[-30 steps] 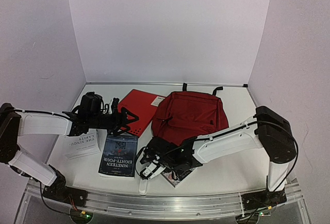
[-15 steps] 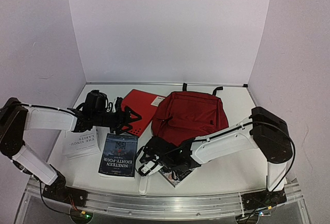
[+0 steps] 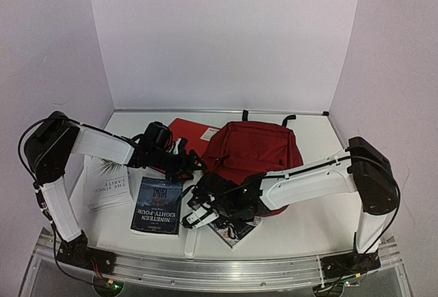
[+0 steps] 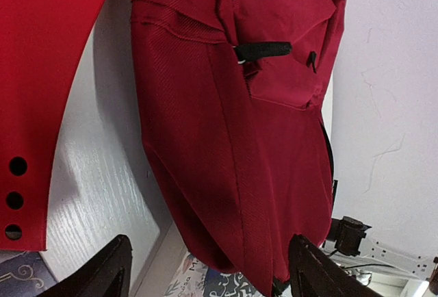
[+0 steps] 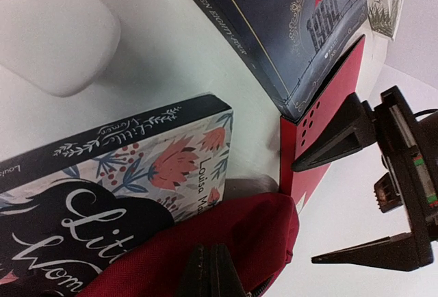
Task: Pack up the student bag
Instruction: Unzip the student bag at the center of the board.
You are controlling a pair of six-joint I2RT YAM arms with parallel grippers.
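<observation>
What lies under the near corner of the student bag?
A floral book pokes out from under the student bag; the rest of it, and anything else beneath, is hidden.

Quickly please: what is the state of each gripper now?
Left gripper: open, holding nothing.
Right gripper: shut at the student bag edge; a grip on fabric cannot be told.

The student bag (image 5: 253,235) partly covers the floral book (image 5: 154,157).

Three plain, pale lilac walls (image 3: 226,37) enclose a white worktop (image 3: 311,232). An aluminium rail (image 3: 226,266) runs along its near edge. Soft, even light, with faint shadows.
</observation>
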